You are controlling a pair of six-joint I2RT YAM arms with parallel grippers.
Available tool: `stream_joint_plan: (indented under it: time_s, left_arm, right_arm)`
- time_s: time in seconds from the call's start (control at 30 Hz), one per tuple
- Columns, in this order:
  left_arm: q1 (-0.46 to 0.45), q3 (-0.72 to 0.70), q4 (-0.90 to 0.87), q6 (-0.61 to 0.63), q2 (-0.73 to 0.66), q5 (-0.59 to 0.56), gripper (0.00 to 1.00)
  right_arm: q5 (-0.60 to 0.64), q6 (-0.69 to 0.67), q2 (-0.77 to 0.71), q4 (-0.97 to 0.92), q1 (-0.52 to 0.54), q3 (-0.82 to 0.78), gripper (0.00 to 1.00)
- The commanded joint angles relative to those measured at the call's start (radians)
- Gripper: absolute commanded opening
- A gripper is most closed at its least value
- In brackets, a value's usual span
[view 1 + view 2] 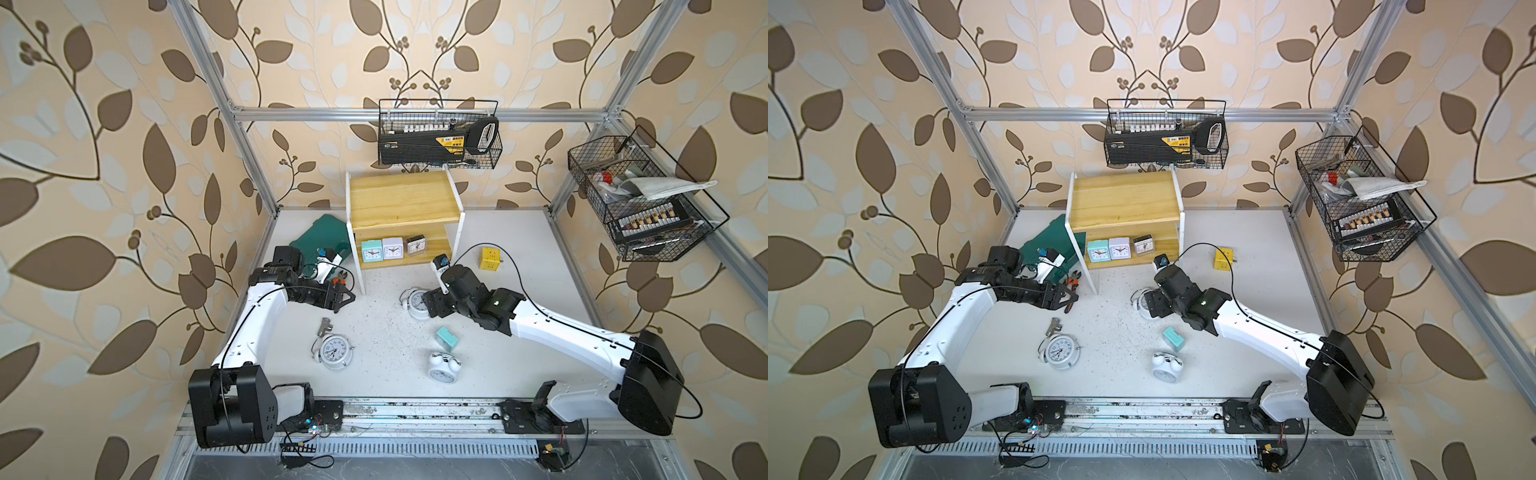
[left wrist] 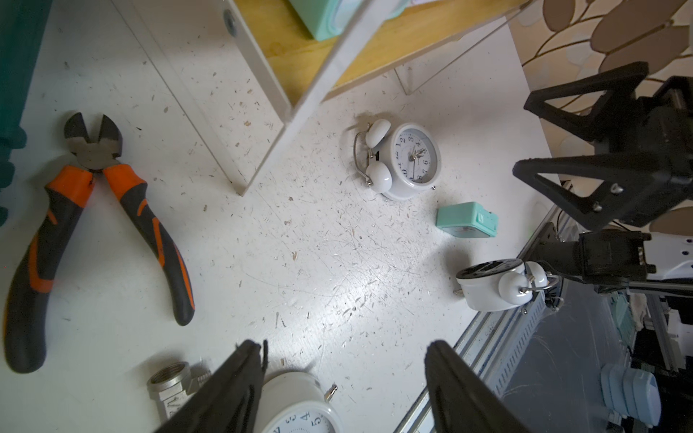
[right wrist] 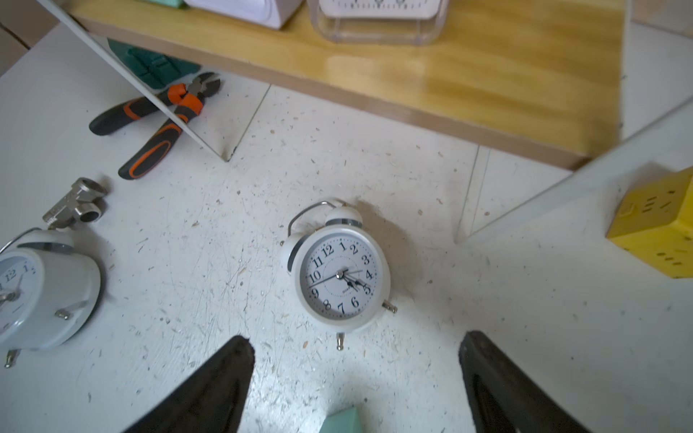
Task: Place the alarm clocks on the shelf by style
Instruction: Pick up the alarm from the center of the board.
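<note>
The shelf (image 1: 399, 199) stands at the back, with a mint clock (image 1: 370, 251), a lilac one (image 1: 392, 248) and a grey one (image 1: 415, 245) side by side on its lower board. On the table lie three round white twin-bell clocks (image 1: 334, 352) (image 1: 444, 368) (image 3: 339, 277) and a mint square clock (image 1: 447, 337). My right gripper (image 3: 356, 337) hangs open just above the round clock nearest the shelf, nothing between its fingers. My left gripper (image 2: 345, 343) is open and empty beside the shelf's left leg.
Orange-handled pliers (image 2: 93, 210) and a metal pipe fitting (image 1: 324, 326) lie near the left gripper. A yellow cube (image 1: 489, 258) sits right of the shelf, a green case (image 1: 322, 237) to its left. Black wire baskets (image 1: 438, 137) (image 1: 640, 199) hang on the walls.
</note>
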Motion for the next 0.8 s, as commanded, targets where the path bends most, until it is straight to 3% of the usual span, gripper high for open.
stream_joint_plan:
  time_s: [0.0,0.13,0.5,0.77]
  left_arm:
    - [-0.013,0.033,-0.022,0.026,0.002,0.009,0.72]
    - [-0.021,0.036,-0.018,0.017,0.005,0.007,0.72]
    - [-0.026,0.03,-0.013,0.013,0.006,0.003,0.72]
    - [-0.028,0.022,-0.01,0.012,0.0,0.007,0.72]
  right_arm:
    - [-0.098,0.049,0.026,-0.194,-0.002,0.058,0.88]
    - [-0.114,0.049,0.091,-0.345,-0.002,0.102,0.84]
    - [-0.149,0.002,0.21,-0.414,0.039,0.117,0.79]
    - [-0.09,0.006,0.283,-0.402,0.048,0.141,0.63]
